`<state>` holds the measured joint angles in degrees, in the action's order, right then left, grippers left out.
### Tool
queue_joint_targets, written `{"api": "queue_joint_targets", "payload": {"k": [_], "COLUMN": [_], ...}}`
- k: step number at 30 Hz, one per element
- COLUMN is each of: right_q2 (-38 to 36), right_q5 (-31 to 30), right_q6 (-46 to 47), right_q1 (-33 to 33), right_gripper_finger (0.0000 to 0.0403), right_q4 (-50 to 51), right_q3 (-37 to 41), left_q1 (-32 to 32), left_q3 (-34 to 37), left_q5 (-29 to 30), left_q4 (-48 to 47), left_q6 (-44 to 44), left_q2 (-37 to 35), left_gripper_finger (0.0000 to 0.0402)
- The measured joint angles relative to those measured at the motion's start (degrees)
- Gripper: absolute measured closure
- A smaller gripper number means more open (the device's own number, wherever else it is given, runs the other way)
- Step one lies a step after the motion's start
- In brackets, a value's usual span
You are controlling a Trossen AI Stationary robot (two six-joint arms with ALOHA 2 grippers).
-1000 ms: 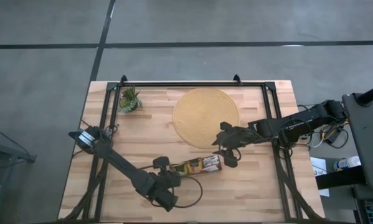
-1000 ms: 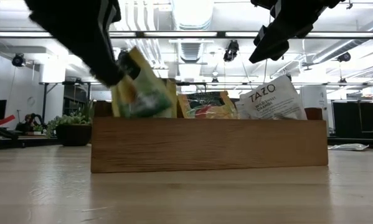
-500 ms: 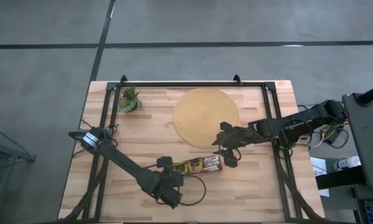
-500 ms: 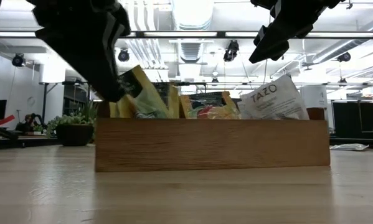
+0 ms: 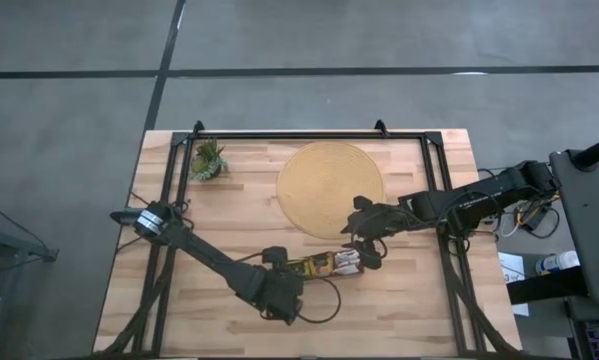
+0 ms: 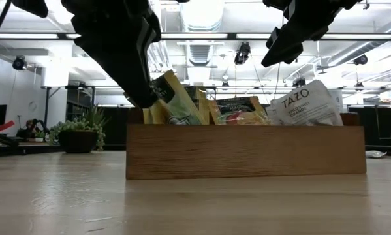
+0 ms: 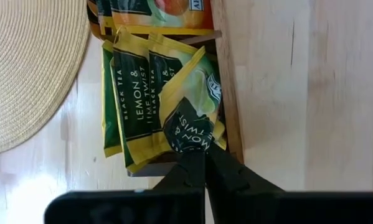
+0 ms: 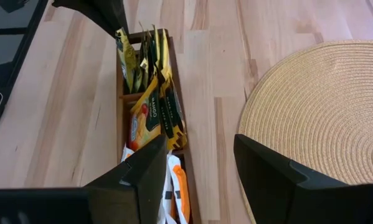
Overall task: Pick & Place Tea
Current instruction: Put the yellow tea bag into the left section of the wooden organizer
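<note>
Your left gripper (image 7: 202, 163) is clenched on a yellow sachet (image 7: 189, 118) in the tray (image 6: 245, 151): open it to let the sachet go.

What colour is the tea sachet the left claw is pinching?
Yellow with a dark green label, the sachet shows best in the left wrist view.

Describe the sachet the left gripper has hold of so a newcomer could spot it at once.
Find the round mat on the table; just in front of it lies a wooden tray packed with sachets. At the tray's end farthest from the right gripper, the left gripper pinches one yellow sachet. Unlike its flat neighbours, it is bent, held by its dark corner.
</note>
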<state>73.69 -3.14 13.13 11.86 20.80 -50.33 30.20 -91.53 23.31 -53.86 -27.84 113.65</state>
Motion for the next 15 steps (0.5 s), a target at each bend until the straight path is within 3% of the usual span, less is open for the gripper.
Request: {"api": "queue_joint_targets", "payload": {"k": [4, 10, 15], "right_q2": [0.00, 0.00, 0.00], "right_q5": [0.00, 0.00, 0.00], "right_q6": [0.00, -0.02, -0.02], "right_q1": [0.00, 0.00, 0.00], "right_gripper_finger": [0.0218, 0.0218, 0.0218], "right_q4": [-0.02, -0.02, 0.00], "right_q3": [0.00, 0.00, 0.00], "left_q1": [-0.01, -0.11, -0.17], "left_q3": [-0.04, -0.07, -0.07], "left_q5": [-0.37, -0.09, 8.39], "left_q4": [-0.20, -0.18, -0.16], "left_q6": [1.49, 2.40, 3.21], "left_q2": [0.00, 0.00, -0.14], "left_gripper_finger": [0.0378, 0.0309, 0.0273]}}
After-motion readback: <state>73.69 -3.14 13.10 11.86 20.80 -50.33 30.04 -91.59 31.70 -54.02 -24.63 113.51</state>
